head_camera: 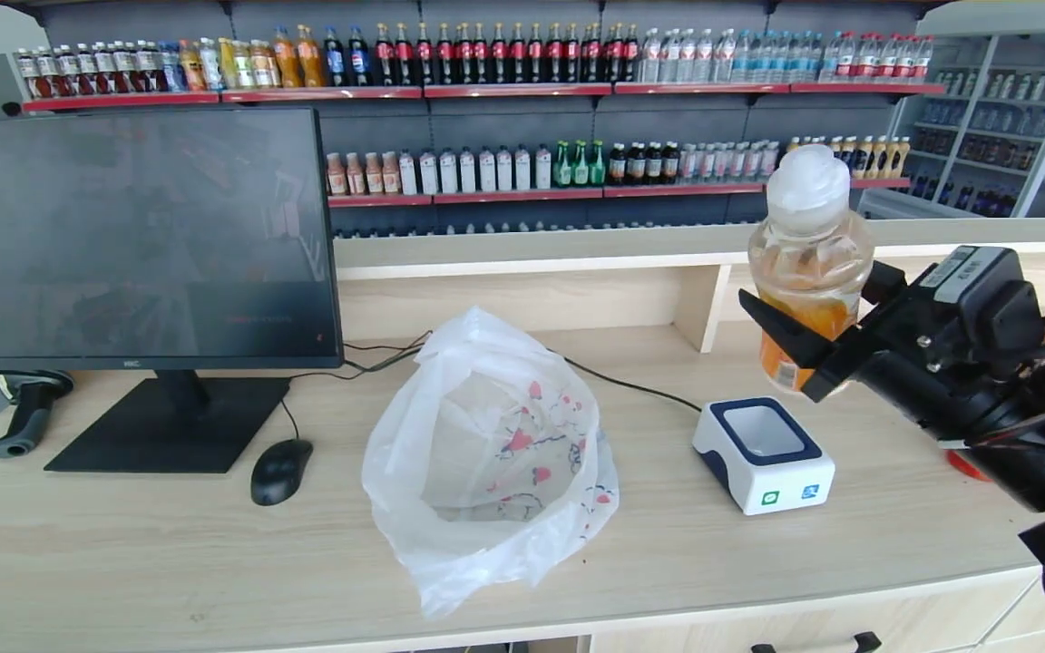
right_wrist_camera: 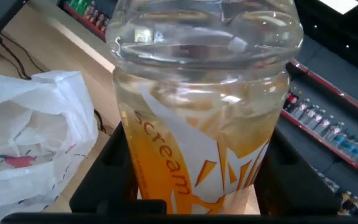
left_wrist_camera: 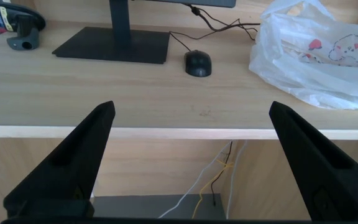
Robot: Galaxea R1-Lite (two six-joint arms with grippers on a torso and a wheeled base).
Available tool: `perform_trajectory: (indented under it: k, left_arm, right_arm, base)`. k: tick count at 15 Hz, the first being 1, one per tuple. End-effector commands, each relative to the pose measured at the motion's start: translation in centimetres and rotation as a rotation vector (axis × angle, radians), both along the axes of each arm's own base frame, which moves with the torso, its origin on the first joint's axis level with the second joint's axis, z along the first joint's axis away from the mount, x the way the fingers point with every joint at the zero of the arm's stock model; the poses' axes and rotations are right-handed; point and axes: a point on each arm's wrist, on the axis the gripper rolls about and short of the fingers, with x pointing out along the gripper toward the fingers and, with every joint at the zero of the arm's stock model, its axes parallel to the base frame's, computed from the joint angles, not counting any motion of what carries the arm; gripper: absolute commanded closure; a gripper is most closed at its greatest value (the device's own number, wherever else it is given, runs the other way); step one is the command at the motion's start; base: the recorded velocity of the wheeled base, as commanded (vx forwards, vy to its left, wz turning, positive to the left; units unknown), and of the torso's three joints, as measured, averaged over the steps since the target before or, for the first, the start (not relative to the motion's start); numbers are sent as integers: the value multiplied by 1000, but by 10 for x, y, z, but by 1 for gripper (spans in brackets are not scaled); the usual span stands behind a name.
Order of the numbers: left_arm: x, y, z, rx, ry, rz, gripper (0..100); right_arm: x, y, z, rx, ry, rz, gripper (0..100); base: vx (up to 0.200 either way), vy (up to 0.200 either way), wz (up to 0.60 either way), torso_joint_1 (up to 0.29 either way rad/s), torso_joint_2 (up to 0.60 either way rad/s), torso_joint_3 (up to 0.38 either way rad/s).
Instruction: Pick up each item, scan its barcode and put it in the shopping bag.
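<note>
1. The right gripper (head_camera: 808,313) is clamped on the clear, white-capped plastic bottle with an orange label (head_camera: 808,245), held upright and raised near the white-and-blue box scanner (head_camera: 763,453), probably for barcode reading.
2. The left gripper (left_wrist_camera: 191,109) waits with its jaws wide apart, low before the pale wooden counter (left_wrist_camera: 166,93), keeping clear of the white printed plastic shopping bag (head_camera: 486,453).

Drink bottle (head_camera: 808,272) between the fingers (head_camera: 786,337) of the right gripper (head_camera: 820,334): clear, glossy plastic, ridge-walled, with a slick printed orange label; cap of frosted white plastic. The fingers are matt black plastic, as are those (left_wrist_camera: 73,155) of the left gripper (left_wrist_camera: 191,109). Below the right gripper, barcode scanner (head_camera: 763,453): smooth white plastic with a dark blue rim, semi-gloss. To that gripper's left, shopping bag (head_camera: 495,453): thin translucent white plastic film, crinkled, faintly shiny, with red print. Counter (head_camera: 123,562) ahead of the left gripper: pale wood-grain surface, smooth and matt. Monitor (head_camera: 137,236): dark, reflective screen on a matt black stand. Mouse (head_camera: 280,470): black plastic, slight sheen.
</note>
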Motion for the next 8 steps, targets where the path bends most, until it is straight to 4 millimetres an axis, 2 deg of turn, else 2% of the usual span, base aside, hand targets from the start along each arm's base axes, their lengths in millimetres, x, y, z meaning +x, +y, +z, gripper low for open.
perform_trajectory:
  k: [1,4,8]
  left_arm:
    - [0,0,0,-1,0,1,0]
    - [0,0,0,-1,0,1,0]
    - [0,0,0,-1,0,1,0]
  right_arm:
    - [11,-2,-6,-62,-17,19,100]
    - [22,-2,-6,-170,-103,91,100]
    - [24,0,-46,-328,-61,151,100]
  base:
    - [0,0,0,0,0,0]
    - [0,0,0,0,0,0]
    - [0,0,0,0,0,0]
